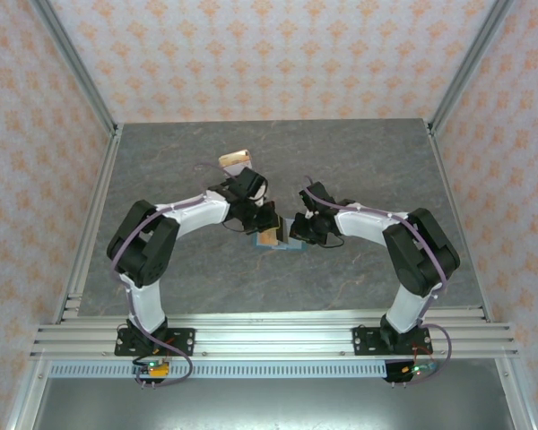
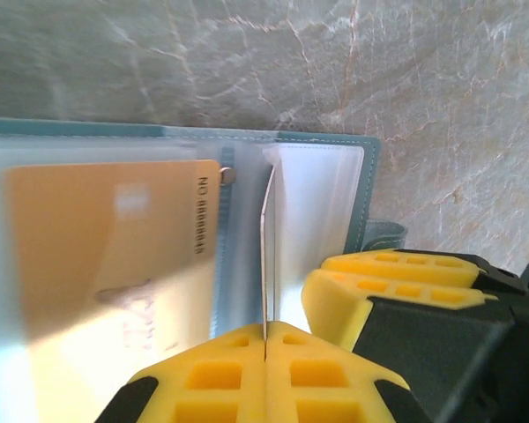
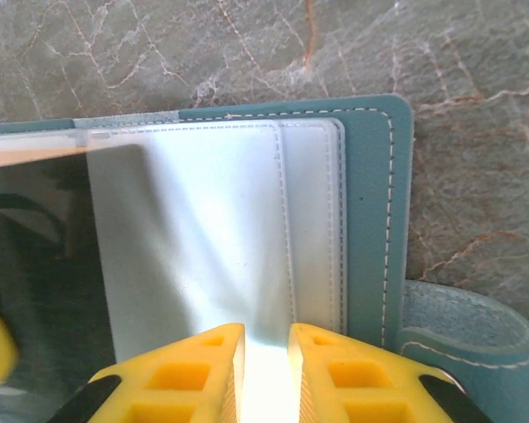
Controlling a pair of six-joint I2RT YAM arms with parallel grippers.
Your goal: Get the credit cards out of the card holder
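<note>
At desk centre: card holder (image 3: 375, 220) lay open.
Left gripper (image 2: 264, 339): your jaws clenched on a black card (image 2: 267, 256).
Right gripper (image 3: 264, 352): narrowly parted over the sleeve; grip unclear.
Risk: holder could lift with the card.

One blue card holder (image 1: 282, 246), two tan cards (image 1: 235, 162), one black card (image 2: 268, 256), two grippers (image 1: 274, 221).

Grey marble-look desk (image 1: 359, 260) with pale and rust veining, boxed in on three sides by walls (image 1: 278, 54) papered in pale pink with an orange motif. Aluminium extrusion posts (image 1: 76, 67) at the back corners, extrusion rails (image 1: 278, 340) across the near edge. Lighting even, soft.
</note>
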